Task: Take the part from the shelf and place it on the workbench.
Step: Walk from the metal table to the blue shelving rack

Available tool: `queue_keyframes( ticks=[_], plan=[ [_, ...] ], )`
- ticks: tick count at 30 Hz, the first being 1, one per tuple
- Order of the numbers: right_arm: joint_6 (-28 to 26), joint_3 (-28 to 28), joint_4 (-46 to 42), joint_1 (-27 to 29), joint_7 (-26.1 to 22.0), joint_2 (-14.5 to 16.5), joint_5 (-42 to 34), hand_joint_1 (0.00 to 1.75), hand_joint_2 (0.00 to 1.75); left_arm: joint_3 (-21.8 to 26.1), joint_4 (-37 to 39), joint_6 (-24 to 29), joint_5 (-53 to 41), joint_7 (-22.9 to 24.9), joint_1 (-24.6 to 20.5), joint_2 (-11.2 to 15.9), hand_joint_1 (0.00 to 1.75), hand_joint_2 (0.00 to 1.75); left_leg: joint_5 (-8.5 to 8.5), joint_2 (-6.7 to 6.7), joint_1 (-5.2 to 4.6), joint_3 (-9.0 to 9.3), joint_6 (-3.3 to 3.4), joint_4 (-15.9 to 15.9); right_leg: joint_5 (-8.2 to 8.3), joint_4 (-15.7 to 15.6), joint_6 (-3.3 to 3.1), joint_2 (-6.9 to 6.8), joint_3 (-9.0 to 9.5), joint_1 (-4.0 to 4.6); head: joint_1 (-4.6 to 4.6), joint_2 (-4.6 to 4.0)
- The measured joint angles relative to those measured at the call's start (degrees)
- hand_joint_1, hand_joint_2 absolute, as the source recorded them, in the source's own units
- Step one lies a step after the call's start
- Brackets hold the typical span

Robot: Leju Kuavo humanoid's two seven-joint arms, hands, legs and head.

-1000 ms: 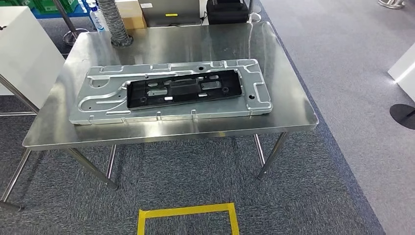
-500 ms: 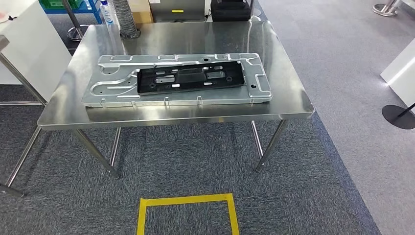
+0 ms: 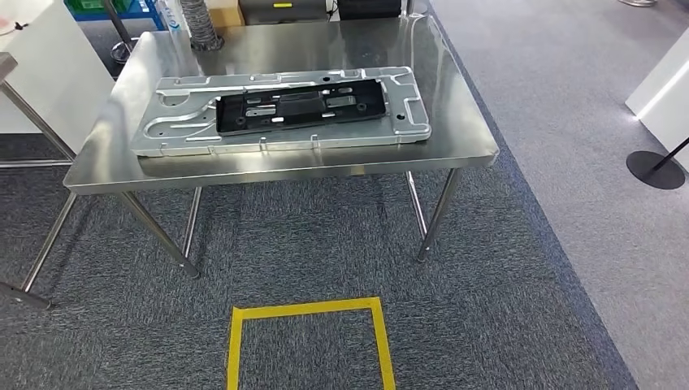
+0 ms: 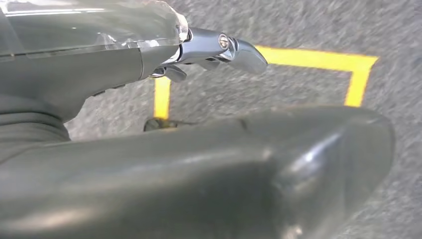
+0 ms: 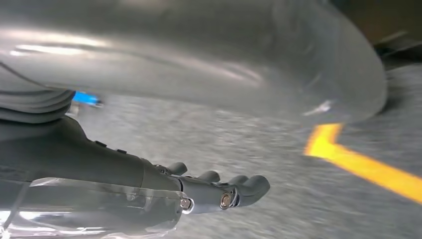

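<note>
While the black part (image 3: 299, 105) lies on a grey metal panel (image 3: 280, 114) atop the steel desk (image 3: 455, 146), both robot hands hang over carpet; left robot hand (image 4: 209, 55) and right robot hand (image 5: 219, 191) hold nothing, fingers loosely extended.

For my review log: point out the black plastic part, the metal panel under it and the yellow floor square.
black plastic part (image 3: 299, 106), head view, its middle.
metal panel (image 3: 175, 134), head view, bare left end.
yellow floor square (image 3: 305, 309), head view, far tape edge.

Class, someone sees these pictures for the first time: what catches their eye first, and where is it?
First the long grey metal panel lying flat on the steel workbench, with a black plastic part resting on its middle. Next the yellow tape square on the carpet in front of the workbench.
</note>
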Motion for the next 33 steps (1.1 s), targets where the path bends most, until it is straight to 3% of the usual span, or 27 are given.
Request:
queue_keyframes(
  ticks=[2, 3, 4, 5, 7, 9, 10, 12, 13, 14, 15, 17, 18, 19, 20, 22, 24, 25, 27, 28, 29, 32, 33],
  plan=[
    [0.73, -0.04, 0.03, 0.39, 1.65, -0.25, 0.00, 0.00, 0.00, 0.04, 0.00, 0.14, 0.25, 0.08, 0.15, 0.02, 0.00, 0.00, -5.05, -0.02, 0.08, -1.89, -0.24, 7.78, 1.20, 0.30, -0.30, -0.03, -1.82, 0.29, 0.00, 0.00],
    [0.98, -0.06, 0.04, 0.54, 2.13, -0.33, 0.00, 0.00, 0.00, 0.07, 0.00, 0.19, 0.35, 0.10, 0.15, 0.04, 0.00, 0.00, -5.68, -0.03, 0.09, -2.04, -0.27, 10.44, 1.77, 0.56, -0.32, -0.03, -2.83, 0.42, 0.00, 0.00],
    [1.13, -0.08, 0.04, 0.64, 2.40, -0.40, 0.00, 0.00, 0.00, 0.09, 0.00, 0.20, 0.41, 0.10, 0.15, 0.06, 0.00, 0.00, -4.99, -0.04, 0.09, -1.26, -0.22, 11.20, 2.29, 0.88, -0.29, -0.01, -3.88, 0.52, 0.00, 0.00],
    [1.24, -0.09, 0.04, 0.71, 2.56, -0.45, 0.01, 0.00, 0.00, 0.09, 0.00, 0.21, 0.44, 0.11, 0.15, 0.09, 0.00, 0.00, -3.44, -0.04, 0.08, 0.57, -0.10, 9.81, 2.78, 1.25, -0.21, 0.02, -4.89, 0.58, 0.00, 0.00],
    [1.39, -0.11, 0.04, 0.77, 2.70, -0.55, 0.02, 0.00, 0.00, 0.09, 0.00, 0.21, 0.47, 0.10, 0.05, 0.16, 0.00, 0.00, -1.27, -0.10, -0.01, 6.50, 0.33, 2.18, 3.62, 2.02, 0.13, 0.11, -6.60, 0.69, 0.00, 0.00],
    [1.22, -0.15, 0.04, 0.77, 2.57, -0.63, -0.02, 0.00, 0.00, 0.09, 0.00, 0.21, 0.45, 0.06, -0.06, 0.23, 0.00, 0.00, -1.90, -0.20, -0.28, 11.00, 0.94, -5.12, 4.45, 2.48, 0.70, 0.10, -7.51, 0.77, 0.00, 0.00],
    [0.92, -0.26, 0.04, 0.77, 2.24, -0.66, -0.20, 0.00, 0.00, 0.09, 0.00, 0.21, 0.42, 0.10, -0.09, 0.26, 0.00, 0.00, -2.43, -0.24, -0.45, 11.68, 1.27, -6.75, 4.94, 2.47, 1.02, 0.07, -7.71, 0.75, 0.00, 0.00],
    [0.12, -0.78, 0.05, 0.79, 1.00, -0.77, -1.08, 0.00, 0.00, 0.09, 0.00, 0.18, 0.32, 0.47, -0.02, 0.24, 0.00, 0.00, -1.74, -0.09, -0.47, 11.21, 2.06, -7.31, 5.61, 2.41, 1.72, 0.14, -7.92, 0.64, 0.00, 0.00],
    [-0.21, -1.21, 0.05, 0.79, 0.32, -0.85, -1.71, 0.00, 0.00, 0.09, 0.00, 0.05, 0.26, 0.88, -0.03, 0.22, 0.00, 0.00, -1.18, 0.03, -0.37, 10.82, 2.53, -7.43, 4.82, 2.99, 2.07, 0.25, -8.25, 0.58, 0.00, 0.00],
    [-0.36, -1.67, 0.06, 0.79, -0.18, -0.93, -2.27, 0.00, 0.00, 0.09, 0.00, -0.24, 0.20, 1.38, -0.05, 0.21, 0.00, 0.00, -0.56, 0.17, -0.26, 10.34, 3.01, -7.58, 2.95, 4.54, 2.40, 0.36, -8.80, 0.50, 0.00, 0.00],
    [-0.39, -2.16, 0.06, 0.78, -0.48, -1.01, -2.68, 0.00, 0.00, 0.09, 0.00, -0.68, 0.15, 1.96, -0.07, 0.21, 0.00, 0.00, 0.04, 0.29, -0.18, 9.73, 3.35, -7.66, 0.08, 7.26, 2.70, 0.44, -9.60, 0.32, 0.01, 0.00],
    [-0.14, -2.90, 0.07, 0.77, -0.71, -1.03, -2.98, 0.00, 0.00, 0.09, 0.00, -1.74, -0.08, 3.23, -0.05, 0.25, 0.00, 0.00, 1.24, 0.29, -0.27, 8.25, 3.64, -7.56, -5.47, 14.90, 3.18, 0.44, -11.32, -0.02, 0.01, 0.00],
    [0.10, -3.15, 0.08, 0.77, -0.70, -1.06, -2.92, 0.00, 0.00, 0.09, 0.00, -2.17, -0.21, 3.81, -0.03, 0.26, 0.00, 0.00, 1.85, 0.30, -0.31, 7.39, 3.56, -7.43, -6.52, 18.00, 3.34, 0.44, -11.65, -0.16, 0.01, 0.00],
    [0.32, -3.31, 0.08, 0.78, -0.63, -1.08, -2.79, 0.00, 0.00, 0.09, 0.00, -2.47, -0.34, 4.27, -0.03, 0.26, 0.00, 0.00, 2.46, 0.30, -0.33, 6.49, 3.47, -7.24, -6.11, 19.52, 3.43, 0.43, -11.22, -0.26, 0.01, 0.00],
    [0.50, -3.41, 0.09, 0.78, -0.53, -1.10, -2.60, 0.00, 0.00, 0.09, 0.00, -2.68, -0.42, 4.59, -0.02, 0.25, 0.00, 0.00, 3.00, 0.31, -0.33, 5.56, 3.35, -7.01, -4.61, 18.97, 3.42, 0.43, -9.85, -0.32, 0.00, 0.00],
    [0.64, -3.54, 0.08, 0.73, -0.34, -1.14, -2.31, 0.00, 0.00, 0.09, 0.00, -2.91, -0.60, 4.79, -0.02, 0.23, 0.00, 0.00, 3.90, 0.29, -0.36, 3.80, 3.04, -6.38, -1.81, 12.31, 3.14, 0.44, -4.18, -0.36, 0.00, 0.00],
    [0.70, -3.64, 0.08, 0.57, -0.26, -1.15, -2.23, 0.00, 0.00, 0.08, 0.00, -3.07, -0.73, 4.75, -0.06, 0.16, 0.00, 0.00, 4.79, 0.31, -0.46, 2.58, 2.54, -5.85, -2.19, 3.72, 2.58, 0.47, 1.62, -0.11, 0.00, 0.00],
    [0.76, -3.70, 0.09, 0.50, -0.24, -1.15, -2.21, 0.00, 0.00, 0.07, 0.00, -3.15, -0.78, 4.70, -0.09, 0.13, 0.00, 0.00, 5.30, 0.34, -0.48, 2.19, 2.24, -5.75, -2.87, 1.17, 2.31, 0.48, 3.01, 0.08, 0.00, 0.00],
    [0.94, -3.84, 0.14, 0.48, -0.23, -1.14, -2.15, 0.00, 0.00, 0.07, 0.00, -3.34, -0.86, 4.50, -0.09, 0.13, 0.00, 0.00, 6.19, 0.36, -0.42, 1.58, 1.60, -5.72, -2.87, -0.31, 1.63, 0.39, 2.92, 0.16, 0.01, 0.00],
    [1.04, -3.90, 0.16, 0.50, -0.23, -1.12, -2.13, 0.00, 0.00, 0.07, 0.01, -3.40, -0.89, 4.39, -0.03, 0.16, 0.00, 0.00, 5.61, 0.25, -0.36, 1.20, 1.32, -5.29, -2.35, -0.38, 1.19, 0.27, 2.42, 0.10, 0.01, 0.00],
    [1.12, -3.95, 0.19, 0.55, -0.25, -1.13, -2.10, 0.00, 0.00, 0.06, 0.01, -3.48, -0.92, 4.28, 0.08, 0.19, 0.00, 0.00, 3.99, 0.13, -0.28, 0.70, 1.07, -4.03, -1.76, -0.43, 0.68, 0.12, 1.90, -0.02, 0.01, 0.00],
    [1.33, -4.03, 0.22, 0.71, -0.34, -1.18, -2.03, 0.00, 0.00, 0.04, 0.02, -3.63, -1.03, 4.14, 0.29, 0.22, 0.00, 0.00, -4.44, -0.06, 0.03, -1.45, 0.54, 5.62, 0.05, -0.17, -0.11, -0.23, -0.27, 0.07, 0.00, 0.00],
    [1.38, -4.04, 0.23, 0.74, -0.38, -1.19, -1.96, 0.00, 0.00, 0.04, 0.01, -3.67, -1.07, 4.12, 0.27, 0.23, 0.00, 0.00, -5.84, -0.06, 0.09, -1.81, 0.41, 8.99, 0.63, 0.13, -0.10, -0.26, -1.26, 0.14, 0.00, 0.00]
  ],
)
